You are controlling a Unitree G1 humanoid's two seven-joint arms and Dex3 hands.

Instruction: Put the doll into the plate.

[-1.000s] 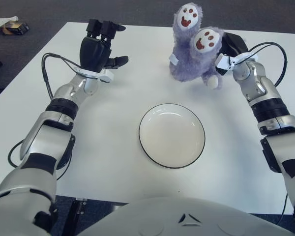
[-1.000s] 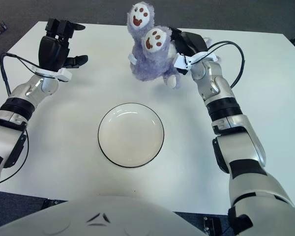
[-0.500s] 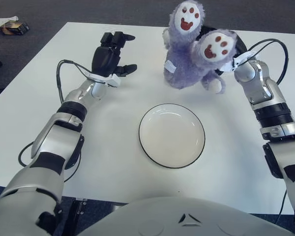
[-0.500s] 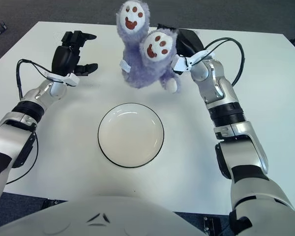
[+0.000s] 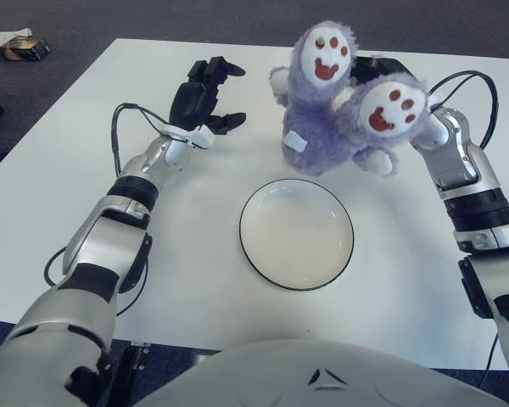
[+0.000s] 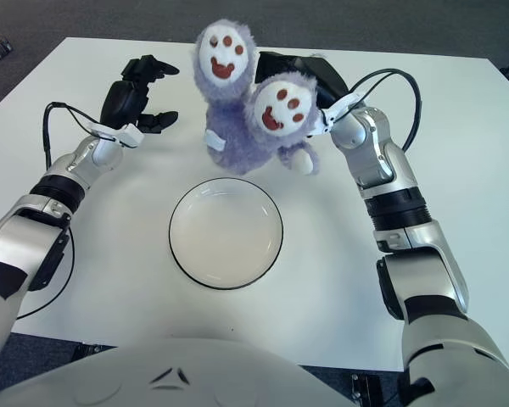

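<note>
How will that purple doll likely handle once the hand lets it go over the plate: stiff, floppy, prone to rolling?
Probably soft and floppy: the doll is fuzzy plush with limbs sticking out, held by the right hand behind it. Likely light for its bulk, since one hand carries it. It looks nearly as wide as the plate, so it may drape over the rim rather than roll.

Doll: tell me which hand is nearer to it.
Right. The right hand is behind the doll and grips it, mostly hidden by the plush. The left hand is apart from it, to its left, fingers spread and holding nothing.
</note>
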